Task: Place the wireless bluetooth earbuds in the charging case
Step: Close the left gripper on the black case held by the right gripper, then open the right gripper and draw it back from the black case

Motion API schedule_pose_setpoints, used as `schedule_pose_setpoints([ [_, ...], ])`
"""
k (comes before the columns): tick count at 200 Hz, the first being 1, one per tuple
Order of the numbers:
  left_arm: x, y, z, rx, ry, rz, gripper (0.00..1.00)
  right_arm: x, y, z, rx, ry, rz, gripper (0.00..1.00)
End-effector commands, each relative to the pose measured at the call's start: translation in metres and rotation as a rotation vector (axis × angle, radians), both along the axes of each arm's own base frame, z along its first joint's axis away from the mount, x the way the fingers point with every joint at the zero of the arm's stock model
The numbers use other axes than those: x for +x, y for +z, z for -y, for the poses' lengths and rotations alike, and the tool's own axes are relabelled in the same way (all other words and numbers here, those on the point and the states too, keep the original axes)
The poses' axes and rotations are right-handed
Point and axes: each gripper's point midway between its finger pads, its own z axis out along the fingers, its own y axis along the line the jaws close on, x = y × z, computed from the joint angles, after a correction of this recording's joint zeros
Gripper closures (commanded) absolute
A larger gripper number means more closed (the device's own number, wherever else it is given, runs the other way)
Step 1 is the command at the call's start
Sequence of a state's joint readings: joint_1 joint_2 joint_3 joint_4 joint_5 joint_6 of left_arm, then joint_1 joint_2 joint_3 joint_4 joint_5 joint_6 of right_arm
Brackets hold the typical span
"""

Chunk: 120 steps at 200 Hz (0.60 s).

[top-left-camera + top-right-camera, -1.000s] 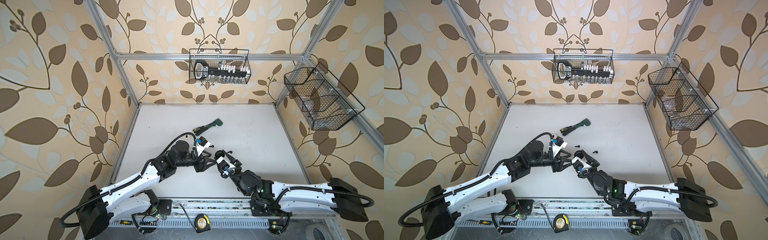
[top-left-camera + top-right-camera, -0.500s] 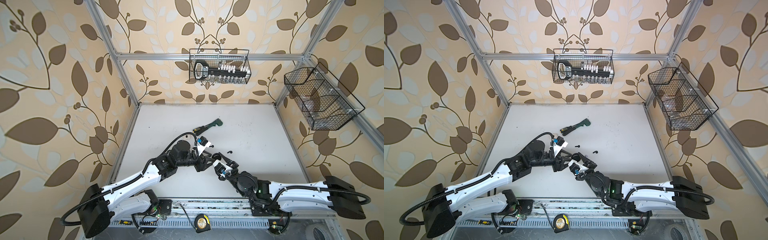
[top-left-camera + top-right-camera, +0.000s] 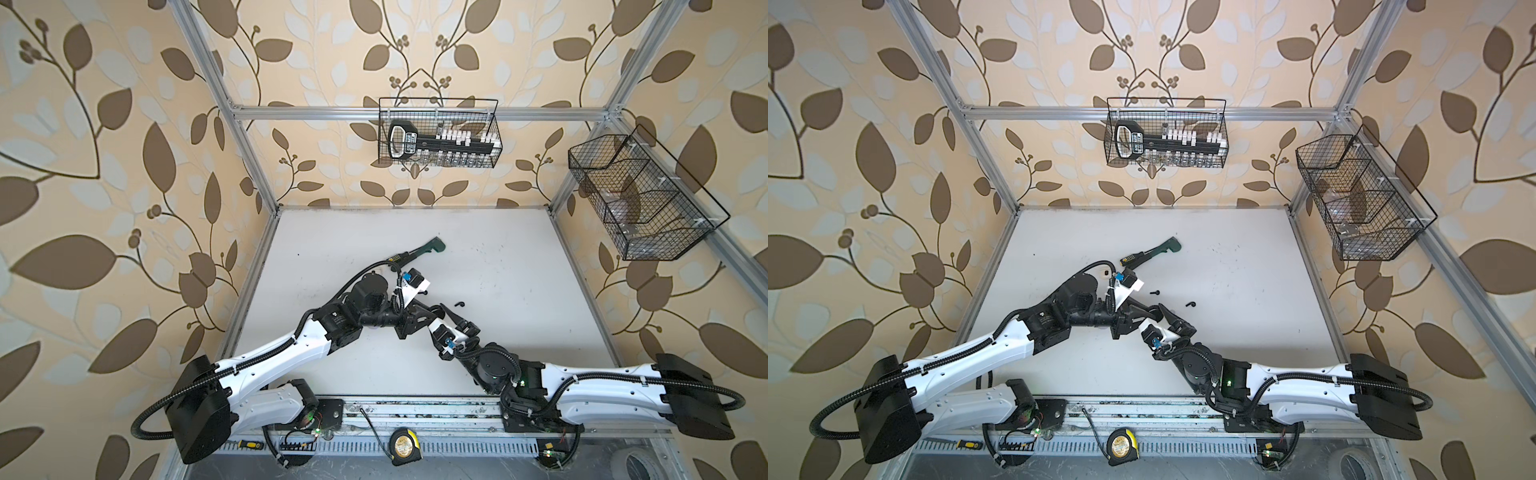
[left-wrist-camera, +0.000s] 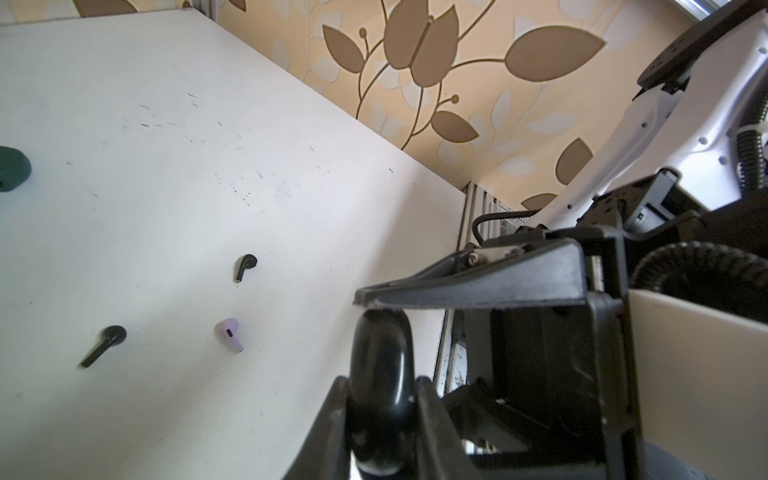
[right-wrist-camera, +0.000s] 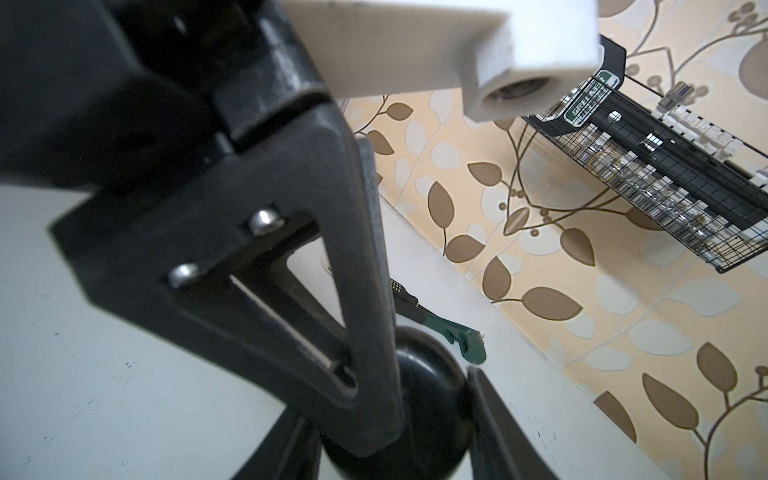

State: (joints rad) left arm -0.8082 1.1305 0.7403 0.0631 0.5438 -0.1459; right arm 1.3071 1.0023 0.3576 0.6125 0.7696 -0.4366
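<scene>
The white table (image 3: pixel 519 332) carries both arms, which meet near its middle. On the back wall hangs a wire basket (image 3: pixel 440 112) holding a black rack (image 5: pixel 590 99). Its green label bears white lettering that looks like GREENLEE, though the last letters are not sharp. A second wire basket (image 3: pixel 648 208) hangs on the side wall; no writing shows on it. A green-headed tool (image 3: pixel 419 251) lies toward the back of the table, and the yellow marks on its dark handle cannot be read. A yellow-and-black tape measure (image 3: pixel 402 444) sits on the front rail, and its round face label is too small to make out.

The left gripper (image 4: pixel 380 380) is closing on the black charging case (image 4: pixel 378 345), one finger at each flank. The right gripper (image 5: pixel 399 395) grips the case, which is held between its fingers above the table. In the left wrist view one of the right gripper's fingers (image 4: pixel 478 291) lies against the top of the case.

Three earbuds rest loose on the table, apart from the case: a black earbud (image 4: pixel 245 266), a second black earbud (image 4: pixel 104 345) and a lilac earbud (image 4: pixel 230 334).

A second ago the left jaws stood apart and the two grippers were not yet joined. They have since drawn together onto the case. The tool and the earbuds lie where they did.
</scene>
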Motion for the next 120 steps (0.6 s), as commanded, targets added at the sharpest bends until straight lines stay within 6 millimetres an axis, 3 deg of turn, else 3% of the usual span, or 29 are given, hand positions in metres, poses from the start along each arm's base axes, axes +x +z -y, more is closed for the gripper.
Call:
schedule_pose_setpoints([
  [1,-0.015,0.007,0.008,-0.011,-0.089,-0.002,0.88,-0.001,0.026,-0.001,0.08,0.002,0.028,0.98],
  [23,-0.016,0.007,0.009,-0.012,-0.097,-0.005,0.89,-0.002,0.027,-0.002,0.086,0.017,0.026,0.95],
  [37,-0.018,0.009,0.01,-0.018,-0.109,-0.009,0.91,-0.005,0.028,-0.005,0.09,0.035,0.022,0.88],
  [68,-0.012,0.009,0.004,-0.027,-0.057,0.028,1.0,-0.008,0.031,-0.003,0.113,0.052,0.017,0.54],
  [82,-0.004,0.01,-0.003,-0.026,0.013,0.06,1.0,-0.012,0.033,-0.007,0.123,0.09,0.0,0.45],
  [120,0.018,0.021,-0.038,-0.081,0.255,0.206,1.0,-0.026,0.04,-0.006,0.19,0.175,-0.043,0.39],
])
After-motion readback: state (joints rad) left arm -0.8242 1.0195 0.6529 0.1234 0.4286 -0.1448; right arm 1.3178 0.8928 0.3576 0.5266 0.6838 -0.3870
